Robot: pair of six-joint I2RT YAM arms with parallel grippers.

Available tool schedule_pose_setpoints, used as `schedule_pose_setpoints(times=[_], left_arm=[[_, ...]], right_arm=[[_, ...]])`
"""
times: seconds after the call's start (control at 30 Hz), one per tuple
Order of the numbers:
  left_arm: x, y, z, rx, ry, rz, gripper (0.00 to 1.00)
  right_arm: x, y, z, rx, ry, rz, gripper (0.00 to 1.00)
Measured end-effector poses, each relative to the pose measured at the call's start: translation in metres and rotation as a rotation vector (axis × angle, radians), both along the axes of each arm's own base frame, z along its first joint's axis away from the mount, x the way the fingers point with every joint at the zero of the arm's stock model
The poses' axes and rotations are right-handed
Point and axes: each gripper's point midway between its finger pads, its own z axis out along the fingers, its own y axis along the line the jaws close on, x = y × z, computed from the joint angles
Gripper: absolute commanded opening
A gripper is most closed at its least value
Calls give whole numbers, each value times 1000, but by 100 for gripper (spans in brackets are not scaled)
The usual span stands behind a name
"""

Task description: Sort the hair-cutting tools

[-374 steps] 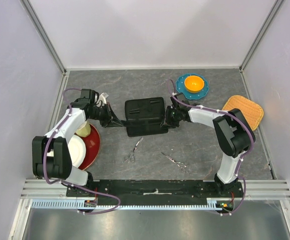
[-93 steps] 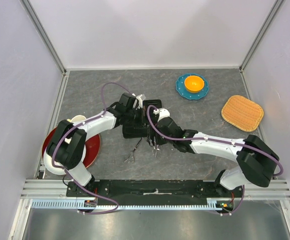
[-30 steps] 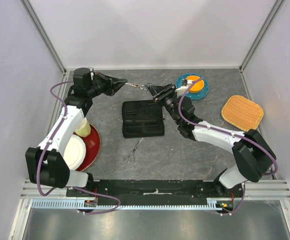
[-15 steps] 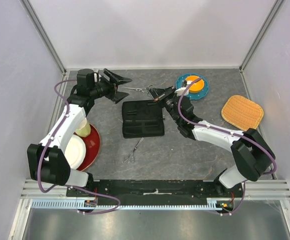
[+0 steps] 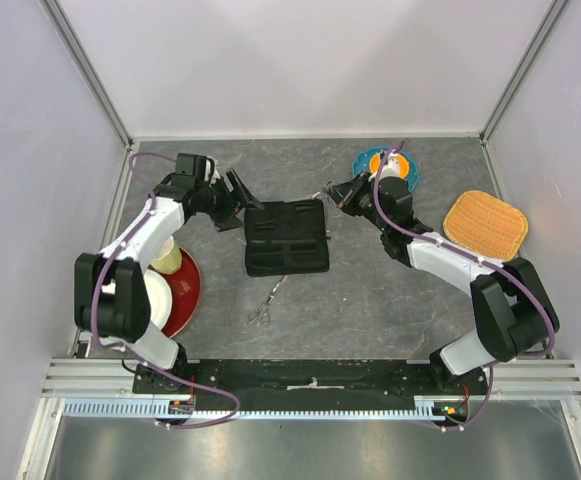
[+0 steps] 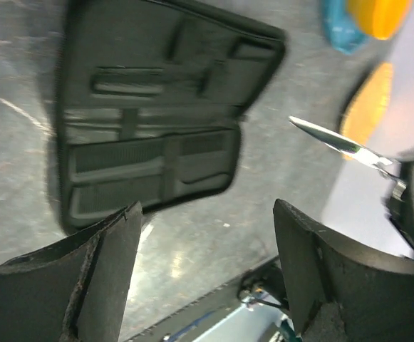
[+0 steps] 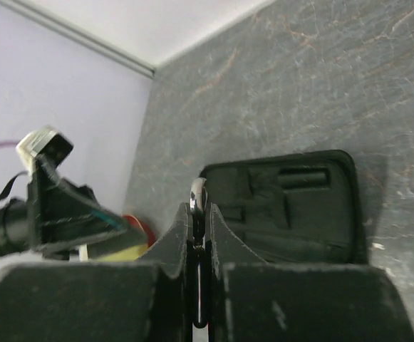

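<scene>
While right gripper (image 7: 198,214) has jaws pinched tight on slim silver scissors (image 6: 338,142), pointed blade sticking past fingertips, in air off far right corner of open black case (image 5: 287,236) mid-table: probably best to lower blade-first over free slot, keep flat, release only once seated. Left gripper (image 5: 232,195) wide apart, empty, at case's far left corner. Second scissors (image 5: 267,302), thin and shiny, lies on table (image 5: 390,300) near case's front edge.
</scene>
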Motion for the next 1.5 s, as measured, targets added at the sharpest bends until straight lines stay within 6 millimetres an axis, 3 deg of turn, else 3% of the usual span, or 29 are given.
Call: schedule_pose_setpoints(times=[0.13, 0.23, 0.33, 0.47, 0.6, 0.87, 1.1, 1.5], left_arm=[[9, 10, -52, 103, 90, -6, 79], [21, 14, -75, 155, 115, -10, 79], [41, 19, -86, 210, 96, -15, 78], [79, 20, -85, 244, 23, -42, 76], [97, 19, -91, 255, 5, -47, 74], [90, 19, -129, 266, 94, -60, 61], [86, 21, -136, 272, 107, -65, 60], [80, 25, -144, 303, 100, -110, 49]], right_arm=[[-2, -12, -23, -76, 3, 63, 0], [-3, -22, -48, -109, 36, 101, 0], [-1, -35, -71, -96, 80, 139, 0], [10, -57, -93, -55, 116, 148, 0], [12, -55, -106, -38, 128, 195, 0], [24, -57, -113, -20, 104, 225, 0], [39, -59, -118, -2, 69, 239, 0], [38, -50, -148, 126, 81, 265, 0]])
